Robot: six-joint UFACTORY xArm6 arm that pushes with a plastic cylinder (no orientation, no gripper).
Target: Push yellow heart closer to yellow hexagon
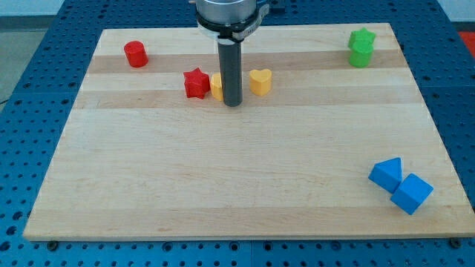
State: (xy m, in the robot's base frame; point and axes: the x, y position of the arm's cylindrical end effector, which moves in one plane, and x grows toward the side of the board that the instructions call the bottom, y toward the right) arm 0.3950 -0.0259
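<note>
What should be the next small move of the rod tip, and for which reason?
Probably my tip should go round to the view's right of the yellow heart, then push it toward the view's left. My tip now stands between the heart and the yellow hexagon, which the rod partly hides beside the red star, so from here it cannot push the heart closer.

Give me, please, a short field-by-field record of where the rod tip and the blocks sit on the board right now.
tip: my tip stands between the two yellow blocks, near the view's top
yellow hexagon: partly hidden behind the rod, beside the red star
yellow heart: to the view's right of the rod, apart from it
red cylinder: top left
green blocks: top right, shapes unclear
blue blocks: bottom right, two side by side
board: wooden
</note>
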